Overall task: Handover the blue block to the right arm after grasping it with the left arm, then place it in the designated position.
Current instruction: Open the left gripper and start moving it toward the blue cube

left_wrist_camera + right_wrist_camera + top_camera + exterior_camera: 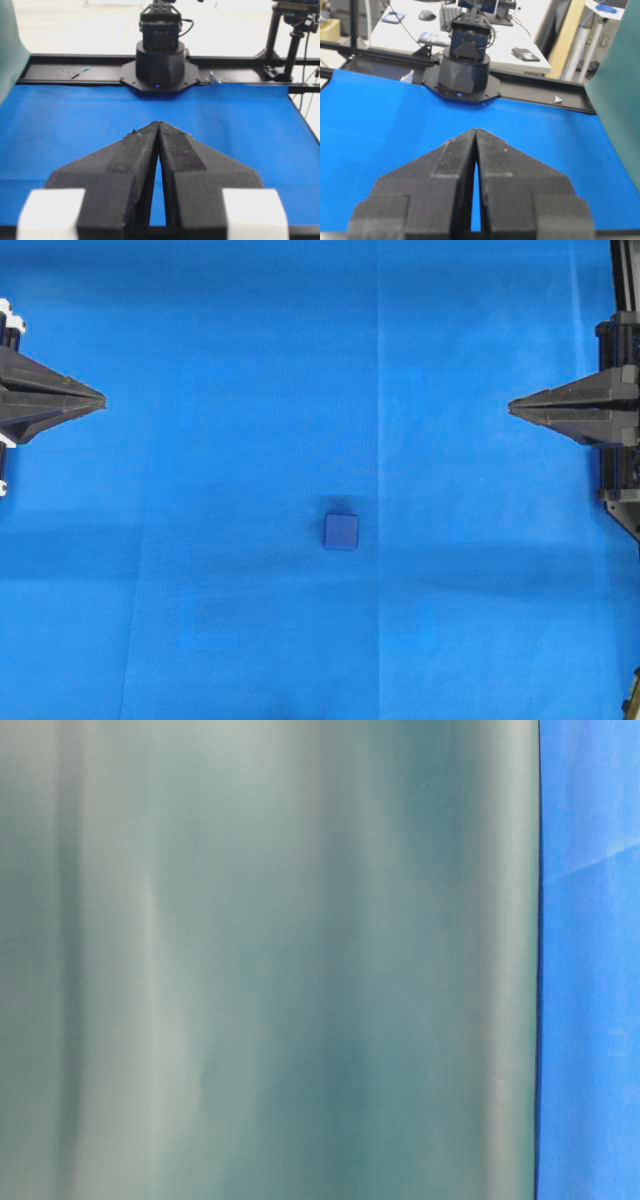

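Left pincer first: its two black fingers are pressed tip to tip into a single sharp point, nothing between them. The left wrist view confirms it, fingertips meeting with only a thin slit of blue showing further back, and the white brackets sitting at the base of each finger. Over to the right pincer: same story, squeezed to a point and holding nothing, tips together in the right wrist view.

The two points face each other across the blue cloth, each at its own edge of the overhead view.

And the blue block? It lies flat on the cloth, between the two pincers and nearer the bottom edge of the overhead view than either tip. It is well apart from both, somewhat closer to the right pincer than to the left one. A soft shadow hugs the block's upper and left sides. Neither wrist view catches the block.

Farther out from the block, each wrist view looks over the cloth to the opposite arm's round black base on a black rail at the table's far edge. The table-level view is almost wholly filled by a blurred grey-green sheet, with a strip of blue on its right.
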Motion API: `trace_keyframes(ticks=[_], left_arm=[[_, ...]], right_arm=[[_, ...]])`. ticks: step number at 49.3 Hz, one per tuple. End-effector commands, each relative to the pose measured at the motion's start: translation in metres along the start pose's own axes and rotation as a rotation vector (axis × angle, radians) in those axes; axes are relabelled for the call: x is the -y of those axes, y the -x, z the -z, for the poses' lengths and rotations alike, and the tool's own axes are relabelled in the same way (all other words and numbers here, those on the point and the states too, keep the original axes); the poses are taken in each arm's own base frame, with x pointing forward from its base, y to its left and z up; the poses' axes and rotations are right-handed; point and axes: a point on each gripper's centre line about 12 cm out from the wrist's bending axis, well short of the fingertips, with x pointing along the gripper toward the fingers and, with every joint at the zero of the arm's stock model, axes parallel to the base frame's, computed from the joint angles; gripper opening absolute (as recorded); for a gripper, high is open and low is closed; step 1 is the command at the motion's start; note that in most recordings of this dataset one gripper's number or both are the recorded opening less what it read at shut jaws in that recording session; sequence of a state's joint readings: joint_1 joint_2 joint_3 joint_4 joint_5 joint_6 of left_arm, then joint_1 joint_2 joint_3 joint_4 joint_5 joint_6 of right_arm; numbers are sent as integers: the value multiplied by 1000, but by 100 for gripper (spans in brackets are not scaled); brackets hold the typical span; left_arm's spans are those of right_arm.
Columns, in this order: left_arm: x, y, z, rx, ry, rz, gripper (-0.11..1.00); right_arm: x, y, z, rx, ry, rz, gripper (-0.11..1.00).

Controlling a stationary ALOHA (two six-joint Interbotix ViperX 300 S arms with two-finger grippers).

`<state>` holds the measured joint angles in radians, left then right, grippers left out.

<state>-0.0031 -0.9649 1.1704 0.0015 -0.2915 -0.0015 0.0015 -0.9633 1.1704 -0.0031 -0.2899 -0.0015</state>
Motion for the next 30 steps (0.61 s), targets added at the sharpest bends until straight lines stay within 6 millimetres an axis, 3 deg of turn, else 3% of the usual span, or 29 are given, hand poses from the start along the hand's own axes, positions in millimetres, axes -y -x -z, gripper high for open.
trace_keyframes(ticks=[1, 30], left_arm=[[0, -1, -4, 3, 2, 2, 0], [2, -1, -2, -18, -4, 10, 1]], right_arm=[[1, -4, -6, 15, -3, 5, 0], [4, -9, -7, -29, -19, 21, -2]])
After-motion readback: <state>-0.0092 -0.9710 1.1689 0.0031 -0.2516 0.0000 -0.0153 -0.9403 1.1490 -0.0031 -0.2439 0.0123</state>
